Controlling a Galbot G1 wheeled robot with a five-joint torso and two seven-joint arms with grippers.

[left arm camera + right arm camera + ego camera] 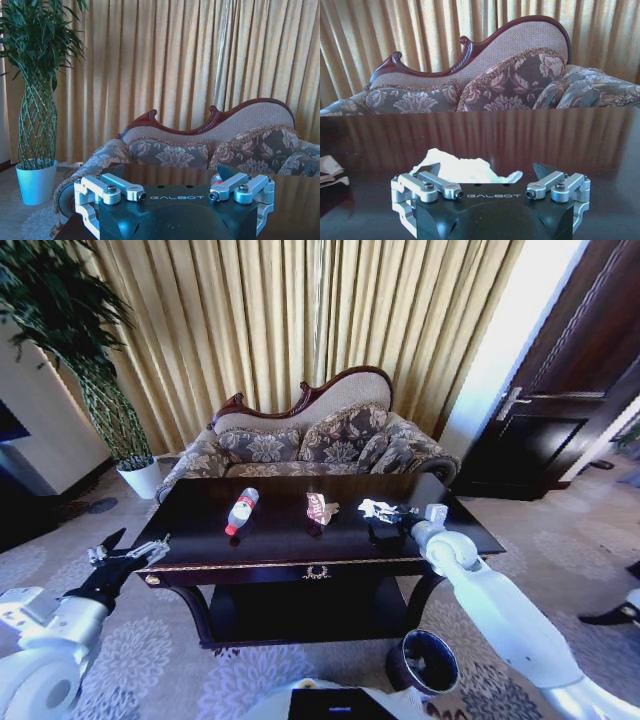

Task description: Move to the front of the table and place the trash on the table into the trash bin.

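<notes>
Tissue (378, 508) on right part of table (300, 545), crumpled, widest across my right gripper (392, 518). From right wrist cam, tissue (462, 168) sits dead ahead between spread fingers, jaws wide, nothing held. Right arm nearest by far. Wrapper (319, 508) mid-table, bottle (241, 511) further left. Left gripper (128, 556) hangs off table's left corner, open too. Bin (424, 664) on floor below right arm.

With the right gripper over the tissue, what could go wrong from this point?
The right gripper sits open around the crumpled tissue; thin tissue on a glossy table may slide or tear instead of lifting. The trash bin sits low beside the right arm, so a drop could miss. The left gripper hovers near the table's corner.
</notes>
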